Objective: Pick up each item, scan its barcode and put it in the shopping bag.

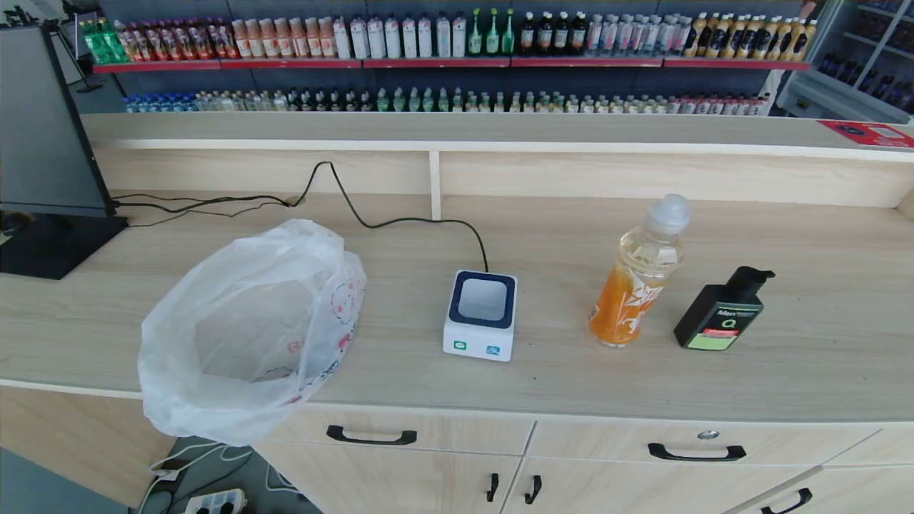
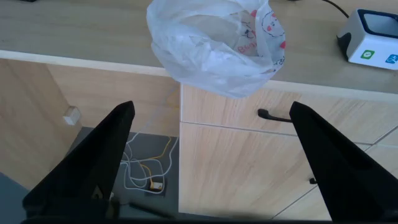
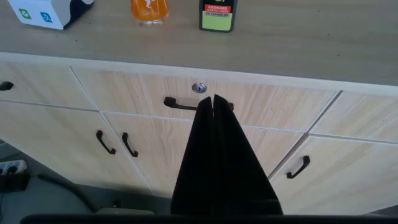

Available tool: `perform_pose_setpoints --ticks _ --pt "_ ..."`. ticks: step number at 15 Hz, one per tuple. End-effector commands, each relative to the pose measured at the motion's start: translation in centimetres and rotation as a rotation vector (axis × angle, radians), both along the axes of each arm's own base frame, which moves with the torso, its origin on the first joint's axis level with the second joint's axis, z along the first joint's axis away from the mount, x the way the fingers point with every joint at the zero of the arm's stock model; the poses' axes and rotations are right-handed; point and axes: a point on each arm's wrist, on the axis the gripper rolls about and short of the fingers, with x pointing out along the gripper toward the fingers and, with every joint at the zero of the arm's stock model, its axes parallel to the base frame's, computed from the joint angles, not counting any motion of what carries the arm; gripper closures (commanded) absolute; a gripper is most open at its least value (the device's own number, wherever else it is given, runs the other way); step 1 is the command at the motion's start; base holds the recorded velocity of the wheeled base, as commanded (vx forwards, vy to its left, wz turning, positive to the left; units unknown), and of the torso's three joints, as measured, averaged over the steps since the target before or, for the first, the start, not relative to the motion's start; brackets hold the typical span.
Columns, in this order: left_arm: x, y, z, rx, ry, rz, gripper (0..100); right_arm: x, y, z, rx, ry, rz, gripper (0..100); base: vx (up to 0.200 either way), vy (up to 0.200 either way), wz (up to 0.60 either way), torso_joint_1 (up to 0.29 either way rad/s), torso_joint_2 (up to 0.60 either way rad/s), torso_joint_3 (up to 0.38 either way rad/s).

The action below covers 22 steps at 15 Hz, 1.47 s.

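An orange drink bottle (image 1: 638, 275) with a white cap stands on the wooden counter (image 1: 557, 235), right of the white barcode scanner (image 1: 480, 314). A black pump bottle (image 1: 721, 312) stands just right of the drink. A translucent white shopping bag (image 1: 246, 328) sits open at the counter's front left, hanging over the edge. My left gripper (image 2: 211, 155) hangs open below counter level, in front of the drawers under the bag (image 2: 214, 43). My right gripper (image 3: 213, 102) is shut with nothing in it, low in front of the drawers, below the pump bottle (image 3: 217, 15) and drink (image 3: 148, 10).
A black monitor stand (image 1: 50, 239) sits at the counter's far left, and the scanner cable (image 1: 371, 214) runs across the back. A raised ledge (image 1: 500, 153) backs the counter. Drawers with black handles (image 1: 696, 452) lie below. Cables and a power strip (image 1: 214, 501) lie on the floor.
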Motion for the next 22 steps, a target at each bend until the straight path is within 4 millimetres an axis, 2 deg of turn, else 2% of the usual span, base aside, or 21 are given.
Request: perform_pose_setpoints --ticks 1,5,6,10,12,15,17,18,19,22 --pt "0.0 0.0 0.0 0.000 -0.001 0.002 0 0.0 0.0 0.0 -0.001 0.001 0.001 100 0.000 0.000 0.00 0.000 0.00 0.000" --pt "0.0 0.0 0.0 0.000 -0.001 0.002 0 0.0 0.0 0.0 -0.041 -0.003 0.001 100 0.000 0.000 0.00 0.000 0.00 0.000" --pt "0.0 0.0 0.0 0.000 -0.001 0.002 0 -0.1 0.0 0.5 -0.044 -0.029 0.003 100 0.000 0.000 0.00 0.000 0.00 0.000" --pt "0.0 0.0 0.0 0.000 -0.001 0.002 0 0.0 0.0 5.1 -0.059 -0.058 0.016 100 0.000 0.000 0.00 0.000 0.00 0.000" --pt "0.0 0.0 0.0 0.000 -0.001 0.000 0 1.1 0.0 7.4 -0.098 -0.065 0.021 100 0.000 0.000 0.00 0.000 0.00 0.000" --pt "0.0 0.0 0.0 0.000 -0.001 0.002 0 4.6 0.2 11.1 -0.125 -0.135 0.060 100 0.000 0.000 0.00 0.000 0.00 0.000" --pt "0.0 0.0 0.0 0.000 -0.001 0.002 0 8.4 0.7 14.2 -0.138 -0.195 0.111 100 0.000 0.000 0.00 0.000 0.00 0.000" --pt "0.0 0.0 0.0 0.000 -0.001 0.000 0 9.1 0.9 14.5 -0.135 -0.203 0.117 100 0.000 0.000 0.00 0.000 0.00 0.000" --pt "0.0 0.0 0.0 0.000 -0.001 0.002 0 11.9 1.3 15.1 -0.126 -0.224 0.122 100 0.000 0.000 0.00 0.000 0.00 0.000" --pt "0.0 0.0 0.0 0.000 -0.001 0.000 0 15.9 1.9 15.7 -0.102 -0.259 0.130 100 0.000 0.000 0.00 0.000 0.00 0.000"
